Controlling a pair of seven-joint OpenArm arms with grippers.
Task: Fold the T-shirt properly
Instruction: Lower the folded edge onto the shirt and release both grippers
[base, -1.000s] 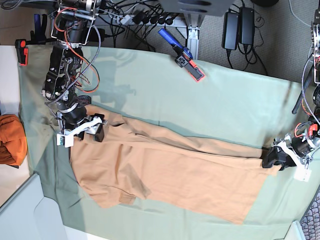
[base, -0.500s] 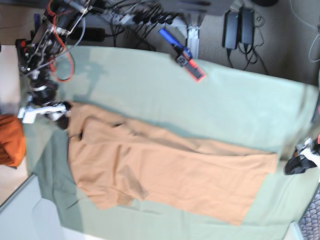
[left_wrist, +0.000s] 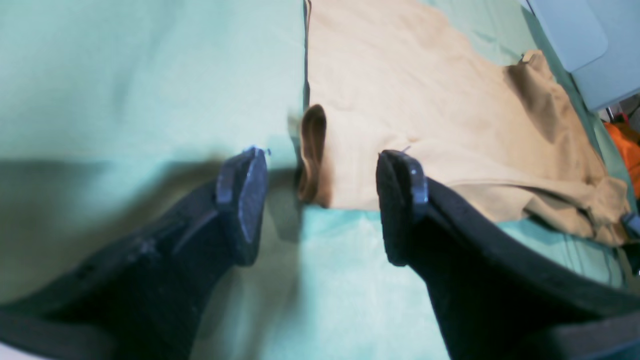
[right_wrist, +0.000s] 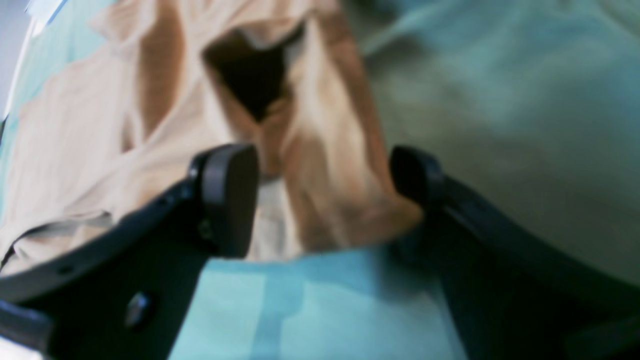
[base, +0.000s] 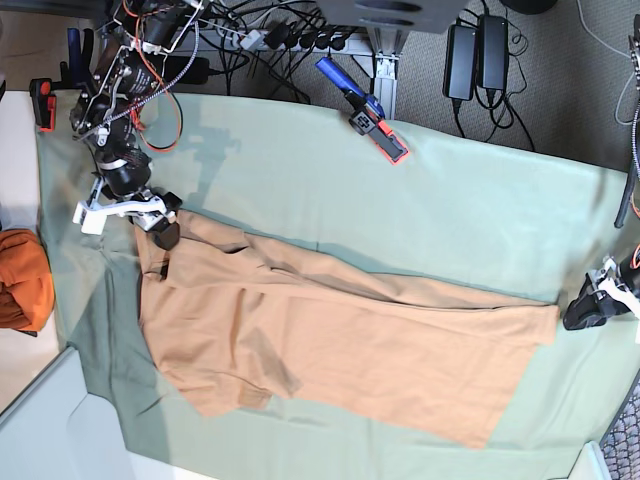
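Jaws on my left gripper (left_wrist: 322, 205) stand wide with nothing between them, hovering over the pale green sheet (left_wrist: 140, 75) just off the hem corner of the T-shirt (left_wrist: 440, 110), where a small curl of cloth stands up. My right gripper (right_wrist: 325, 200) is also spread wide and holds nothing, its 2 pads straddling a bunched shoulder fold at the shirt's other end; I cannot tell from that blurred view whether either pad touches the fabric. From the base view, the T-shirt (base: 340, 340) lies lengthwise across the sheet (base: 450, 210), partly folded, with the right gripper (base: 160, 215) at its collar end and the left gripper (base: 590, 305) beside the hem. Green sheet is free along the far side of the shirt and in a narrower strip along the near side. Only the base view shows the blue and red clamp (base: 365, 108) on the sheet's far edge; an orange cloth bundle (base: 22, 280) sits beyond the collar end.
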